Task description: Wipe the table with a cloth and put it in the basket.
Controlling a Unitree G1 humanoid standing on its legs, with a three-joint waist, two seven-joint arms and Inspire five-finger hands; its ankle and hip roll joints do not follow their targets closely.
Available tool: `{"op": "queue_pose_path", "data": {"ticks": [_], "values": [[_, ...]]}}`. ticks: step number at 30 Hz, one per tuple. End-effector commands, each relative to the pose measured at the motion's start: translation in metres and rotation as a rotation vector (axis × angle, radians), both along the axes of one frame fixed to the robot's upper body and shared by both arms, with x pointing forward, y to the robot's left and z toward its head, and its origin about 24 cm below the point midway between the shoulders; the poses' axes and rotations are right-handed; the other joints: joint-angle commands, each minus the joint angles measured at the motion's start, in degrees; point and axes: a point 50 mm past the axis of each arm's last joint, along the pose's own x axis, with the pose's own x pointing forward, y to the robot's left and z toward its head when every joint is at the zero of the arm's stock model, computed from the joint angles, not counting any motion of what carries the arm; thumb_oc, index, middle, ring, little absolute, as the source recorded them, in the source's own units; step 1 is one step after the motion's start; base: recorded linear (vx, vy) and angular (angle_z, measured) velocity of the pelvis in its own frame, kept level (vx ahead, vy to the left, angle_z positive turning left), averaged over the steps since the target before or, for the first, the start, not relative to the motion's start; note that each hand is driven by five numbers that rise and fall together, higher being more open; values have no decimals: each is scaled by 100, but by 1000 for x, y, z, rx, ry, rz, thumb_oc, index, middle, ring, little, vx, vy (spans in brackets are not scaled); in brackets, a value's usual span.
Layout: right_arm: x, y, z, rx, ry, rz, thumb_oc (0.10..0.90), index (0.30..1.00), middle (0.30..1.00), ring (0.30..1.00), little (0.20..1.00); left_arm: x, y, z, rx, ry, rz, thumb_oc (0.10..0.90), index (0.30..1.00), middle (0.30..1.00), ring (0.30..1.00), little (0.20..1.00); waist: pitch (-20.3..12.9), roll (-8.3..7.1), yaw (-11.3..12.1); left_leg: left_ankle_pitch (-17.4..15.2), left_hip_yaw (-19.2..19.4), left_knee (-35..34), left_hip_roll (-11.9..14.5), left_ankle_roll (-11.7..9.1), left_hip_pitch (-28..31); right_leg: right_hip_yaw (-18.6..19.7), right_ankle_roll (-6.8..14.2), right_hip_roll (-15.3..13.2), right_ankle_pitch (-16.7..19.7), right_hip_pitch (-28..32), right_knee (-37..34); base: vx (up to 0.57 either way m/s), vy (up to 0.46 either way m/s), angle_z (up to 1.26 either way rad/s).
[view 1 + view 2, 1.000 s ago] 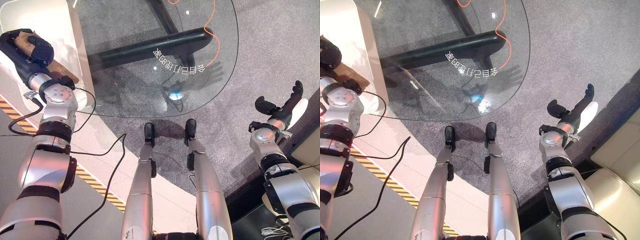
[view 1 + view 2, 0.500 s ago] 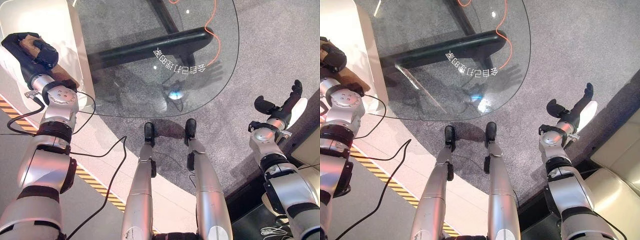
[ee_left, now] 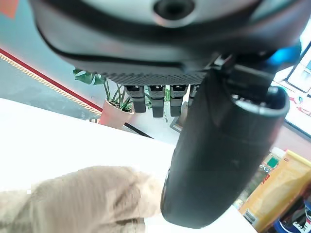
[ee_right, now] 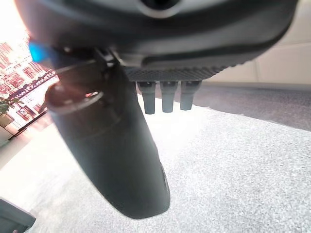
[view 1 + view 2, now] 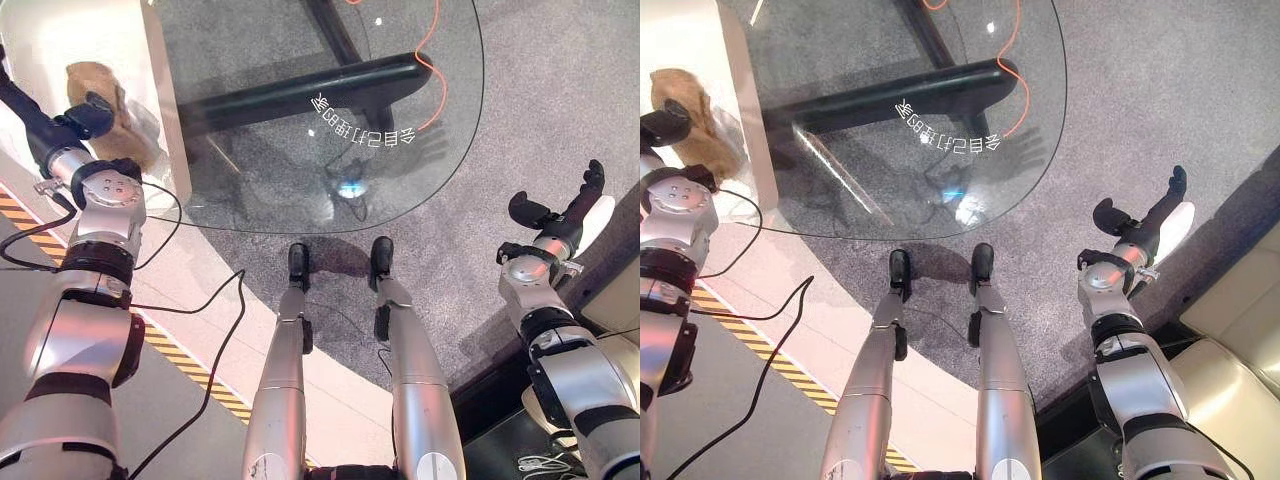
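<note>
At nine o'clock, the brown cloth (image 5: pixel 103 100) lies in the white basket (image 5: pixel 55 35), the left hand (image 5: pixel 85 115) beside it with fingers straight, released. At three o'clock past the glass table (image 5: pixel 330 110), the right hand (image 5: pixel 560 215) hangs relaxed, holding nothing. A careless lift could snag cloth back out.

Bright daylight, glare on glass table (image 5: pixel 300 150)

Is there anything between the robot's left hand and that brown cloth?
Nothing visible does. The cloth lies in the white basket, and the left hand is right at it, fingers straight.
</note>
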Motion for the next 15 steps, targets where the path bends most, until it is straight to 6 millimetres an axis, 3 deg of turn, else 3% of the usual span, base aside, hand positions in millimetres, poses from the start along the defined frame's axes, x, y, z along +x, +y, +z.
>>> {"op": "queue_pose_path", "data": {"ticks": [1, 9, 15], "values": [[-16, -30, 11, -52, -72, -87, 800, 900, 900, 900, 900, -27, 28, 54, 89, -186, 155, 800, 900, 900, 900, 900, -166, -63, 96, -572, 490, 600, -242, 228, 128, -28, 180, 305, -565, 398, 90, 0, 0, 0], [-18, -33, 11, -52, -68, -82, 800, 900, 900, 900, 900, -30, 31, 55, 82, -210, 156, 800, 900, 900, 900, 900, -166, -58, 95, -567, 481, 600, -241, 229, 208, -14, 176, 314, -577, 470, 107, 0, 0, 0], [-22, -30, -6, -28, -17, -72, 800, 900, 900, 900, 900, -32, 23, 52, 40, -354, 52, 800, 900, 900, 900, 900, -166, -57, 115, -578, 444, 445, -292, 225, 602, 15, 214, 330, -549, 827, -38, -5, -5, 0]]}}
